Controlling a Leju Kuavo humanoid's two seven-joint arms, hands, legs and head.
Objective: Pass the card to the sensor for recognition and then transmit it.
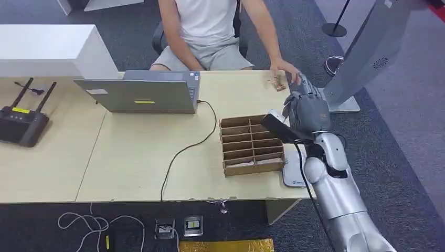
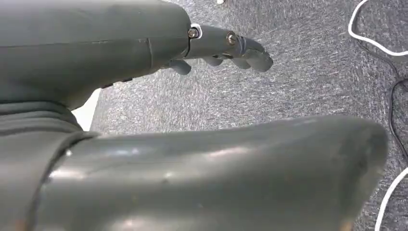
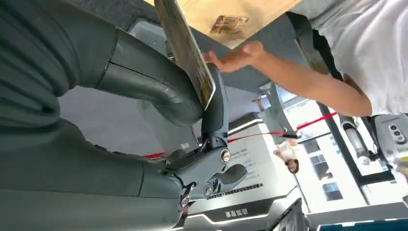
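Office/demo hall: desk w/ laptop, router, grey carpet, stanchion, kiosk.

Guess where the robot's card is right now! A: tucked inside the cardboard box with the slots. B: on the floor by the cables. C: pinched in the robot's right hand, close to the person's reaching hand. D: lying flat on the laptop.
C: in the right wrist view the card sits pinched between the thumb and a finger of the right hand, and the person's hand reaches just beside it.
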